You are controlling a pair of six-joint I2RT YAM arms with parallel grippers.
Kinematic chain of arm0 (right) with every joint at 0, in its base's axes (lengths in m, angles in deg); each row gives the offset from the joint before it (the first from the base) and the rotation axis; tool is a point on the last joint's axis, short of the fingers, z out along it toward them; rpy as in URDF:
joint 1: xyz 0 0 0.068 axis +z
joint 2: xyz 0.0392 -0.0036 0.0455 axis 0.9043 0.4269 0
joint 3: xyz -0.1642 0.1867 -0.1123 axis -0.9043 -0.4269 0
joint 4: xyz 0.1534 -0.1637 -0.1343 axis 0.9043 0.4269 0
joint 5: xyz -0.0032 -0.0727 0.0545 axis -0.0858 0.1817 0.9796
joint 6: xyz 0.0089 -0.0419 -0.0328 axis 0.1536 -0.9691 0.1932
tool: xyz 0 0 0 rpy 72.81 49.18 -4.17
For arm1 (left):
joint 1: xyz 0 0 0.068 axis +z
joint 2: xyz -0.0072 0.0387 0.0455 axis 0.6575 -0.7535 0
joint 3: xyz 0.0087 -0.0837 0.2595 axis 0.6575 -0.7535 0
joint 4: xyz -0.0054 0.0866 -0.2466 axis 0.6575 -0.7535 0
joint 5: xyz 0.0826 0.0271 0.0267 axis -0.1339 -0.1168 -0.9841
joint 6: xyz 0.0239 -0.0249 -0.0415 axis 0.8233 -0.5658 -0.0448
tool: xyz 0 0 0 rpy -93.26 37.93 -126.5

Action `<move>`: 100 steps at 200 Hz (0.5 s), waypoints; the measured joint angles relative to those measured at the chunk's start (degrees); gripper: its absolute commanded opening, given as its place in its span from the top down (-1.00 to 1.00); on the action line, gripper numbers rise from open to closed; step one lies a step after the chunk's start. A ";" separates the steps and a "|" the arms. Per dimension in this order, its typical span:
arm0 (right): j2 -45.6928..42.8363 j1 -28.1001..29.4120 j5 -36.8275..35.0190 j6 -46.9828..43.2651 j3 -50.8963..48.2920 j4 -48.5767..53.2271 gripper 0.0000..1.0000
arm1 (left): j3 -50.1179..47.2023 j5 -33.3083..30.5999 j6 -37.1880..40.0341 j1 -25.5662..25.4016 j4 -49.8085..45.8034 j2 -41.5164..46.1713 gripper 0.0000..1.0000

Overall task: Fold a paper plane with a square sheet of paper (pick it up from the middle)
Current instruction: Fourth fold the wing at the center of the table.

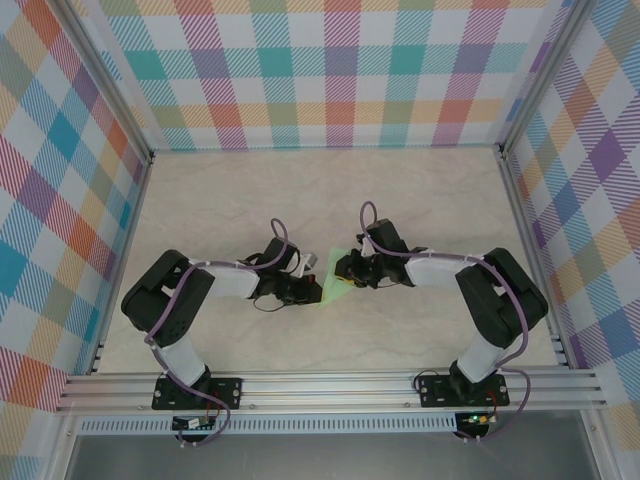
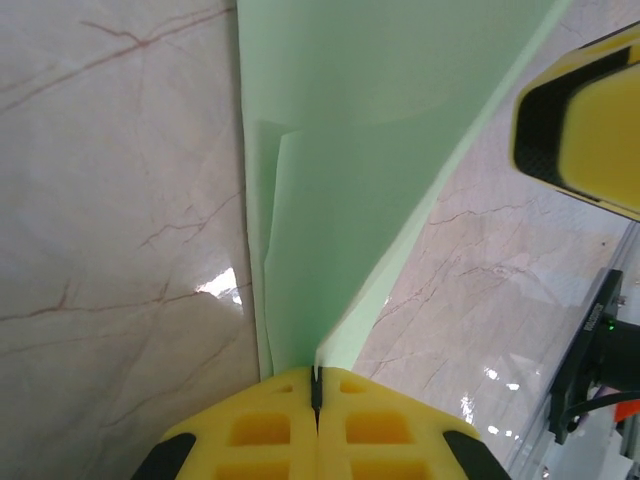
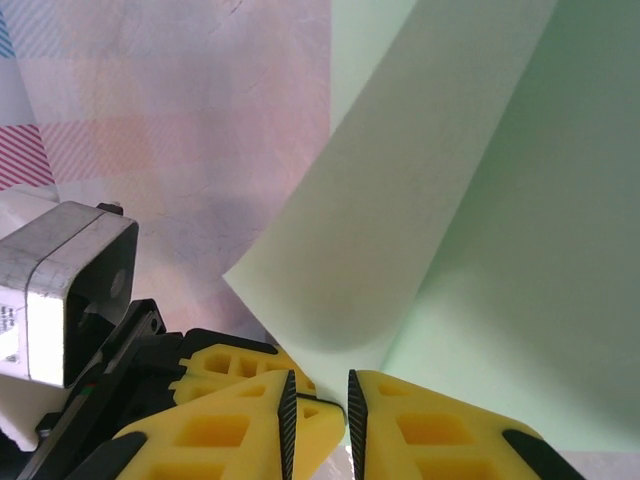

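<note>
Left tool (image 2: 315, 385) pinching green paper (image 2: 340, 150), marble table (image 2: 110, 250)

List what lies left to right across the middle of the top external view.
Left plaid wall → left gripper → thin pale green sheet of paper → right gripper → right plaid wall.

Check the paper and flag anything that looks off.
The pale green paper, pinched in the shut left gripper, has an inner flap that sits crooked: its edge wavers near the fold instead of lying flush. No tears visible.
</note>
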 measured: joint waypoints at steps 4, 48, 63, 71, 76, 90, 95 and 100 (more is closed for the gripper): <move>0.26 0.00 0.15 0.07 0.17 -0.09 0.56 | 0.00 0.28 -0.07 0.13 0.11 -0.13 0.94; 3.15 0.00 2.45 0.55 2.32 -2.84 0.59 | 0.13 2.99 -0.39 1.16 0.70 -1.27 0.94; 4.13 0.00 2.84 0.85 2.86 -3.30 0.61 | 0.26 3.41 -0.39 1.27 0.68 -1.46 0.94; 4.59 0.00 2.89 1.07 3.02 -3.69 0.61 | 0.35 3.48 -0.39 1.33 0.63 -1.53 0.94; 4.90 0.00 2.78 1.29 3.15 -3.74 0.61 | 0.44 3.61 -0.39 1.38 0.52 -1.57 0.94; 5.77 0.00 2.36 1.51 3.50 -3.82 0.62 | 0.55 3.82 -0.39 1.42 0.37 -1.68 0.93; 6.14 0.00 2.08 1.64 3.67 -3.85 0.62 | 0.57 3.89 -0.39 1.44 0.35 -1.68 0.92; 6.51 0.00 1.81 1.64 3.82 -3.82 0.62 | 0.59 3.89 -0.39 1.46 0.26 -1.68 0.91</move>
